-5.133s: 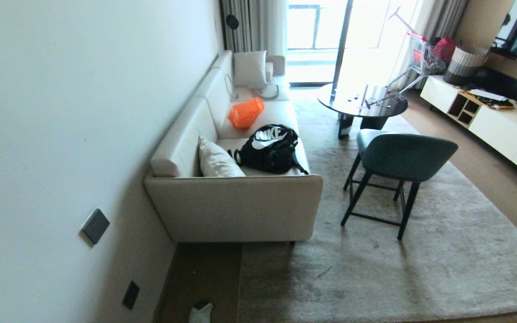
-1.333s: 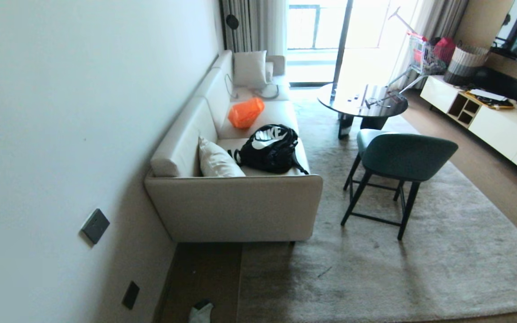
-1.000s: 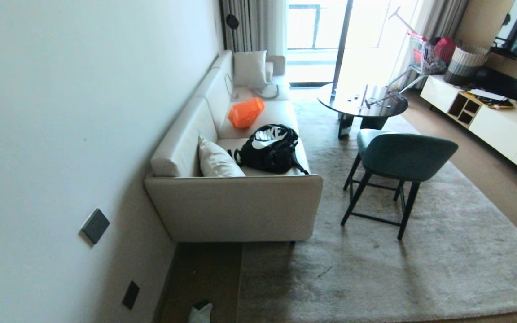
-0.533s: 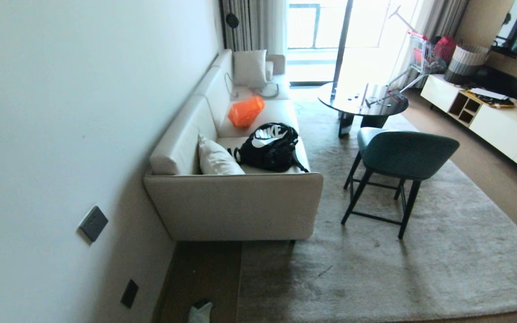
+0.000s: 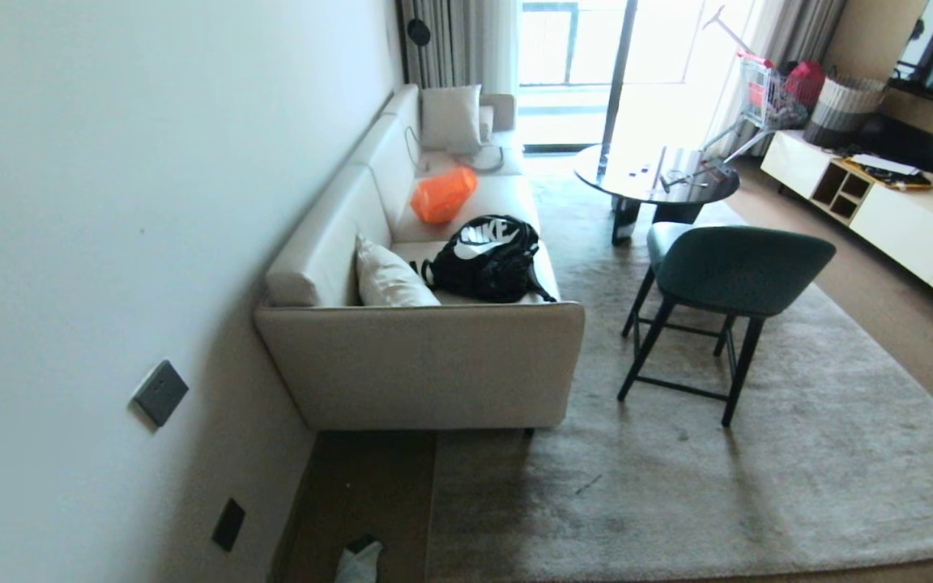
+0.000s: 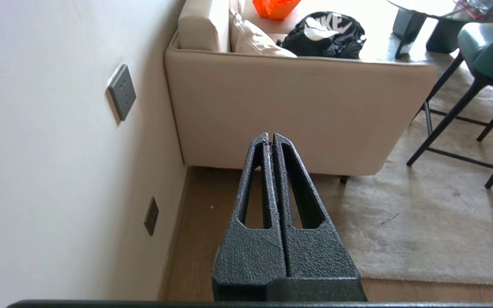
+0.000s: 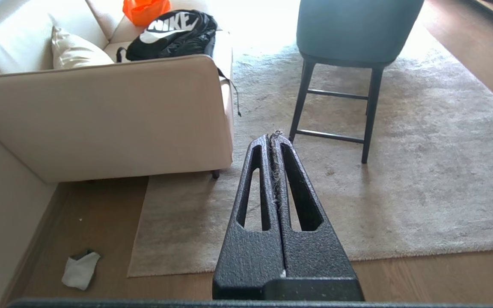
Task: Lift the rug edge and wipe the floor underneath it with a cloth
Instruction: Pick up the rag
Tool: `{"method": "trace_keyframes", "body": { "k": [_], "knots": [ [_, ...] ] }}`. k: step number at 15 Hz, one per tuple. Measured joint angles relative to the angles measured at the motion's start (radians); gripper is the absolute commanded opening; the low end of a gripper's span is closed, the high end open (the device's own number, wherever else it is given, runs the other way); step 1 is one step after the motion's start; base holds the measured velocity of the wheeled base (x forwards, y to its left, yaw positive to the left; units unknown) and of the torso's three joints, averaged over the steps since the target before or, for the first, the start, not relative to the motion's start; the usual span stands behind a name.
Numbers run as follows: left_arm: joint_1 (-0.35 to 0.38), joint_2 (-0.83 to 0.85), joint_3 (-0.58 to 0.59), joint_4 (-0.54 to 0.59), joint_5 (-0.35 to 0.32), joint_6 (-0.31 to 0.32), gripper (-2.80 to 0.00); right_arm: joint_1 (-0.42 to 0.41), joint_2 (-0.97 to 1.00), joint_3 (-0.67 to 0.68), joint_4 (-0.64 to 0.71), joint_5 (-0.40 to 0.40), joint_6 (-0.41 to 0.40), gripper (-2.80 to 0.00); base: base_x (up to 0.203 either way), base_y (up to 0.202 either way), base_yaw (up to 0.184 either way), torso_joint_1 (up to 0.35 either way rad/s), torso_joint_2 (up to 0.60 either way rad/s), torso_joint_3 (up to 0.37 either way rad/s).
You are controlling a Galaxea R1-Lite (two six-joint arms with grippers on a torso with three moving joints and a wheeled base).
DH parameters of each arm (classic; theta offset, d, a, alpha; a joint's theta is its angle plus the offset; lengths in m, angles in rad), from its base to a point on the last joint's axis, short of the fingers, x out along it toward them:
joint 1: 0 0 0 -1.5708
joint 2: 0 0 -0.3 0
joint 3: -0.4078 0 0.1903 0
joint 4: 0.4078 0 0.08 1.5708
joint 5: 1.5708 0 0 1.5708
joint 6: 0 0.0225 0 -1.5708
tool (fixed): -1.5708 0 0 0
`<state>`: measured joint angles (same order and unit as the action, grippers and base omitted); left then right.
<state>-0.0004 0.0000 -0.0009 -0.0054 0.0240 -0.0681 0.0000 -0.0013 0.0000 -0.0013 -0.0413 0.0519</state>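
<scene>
The rug edge (image 7: 246,262) lies flat on the wood-plank floor (image 7: 101,214), its square corner (image 7: 132,271) toward the wall. The cloth (image 7: 80,269), white with a dark part, sits crumpled on the bare planks between that corner and the wall. On the beige sofa (image 5: 426,364) a black backpack (image 5: 489,257) reads NIKE in white, an orange bag (image 5: 442,194) behind it. My left gripper (image 6: 271,141) and right gripper (image 7: 274,139) hang above the floor, both with fingers pressed together, holding nothing. A teal chair (image 5: 726,271) stands on the rug.
</scene>
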Motion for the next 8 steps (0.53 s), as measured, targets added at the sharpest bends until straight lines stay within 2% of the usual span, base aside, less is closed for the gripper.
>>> {"method": "trace_keyframes", "body": {
  "k": [8],
  "knots": [
    [-0.001,0.0,0.0,0.0,0.0,0.0,-2.8,0.0,0.0,0.0,0.0,0.0,0.0,-2.8,0.0,0.0,0.0,-0.131,0.33,0.196]
  ]
}}
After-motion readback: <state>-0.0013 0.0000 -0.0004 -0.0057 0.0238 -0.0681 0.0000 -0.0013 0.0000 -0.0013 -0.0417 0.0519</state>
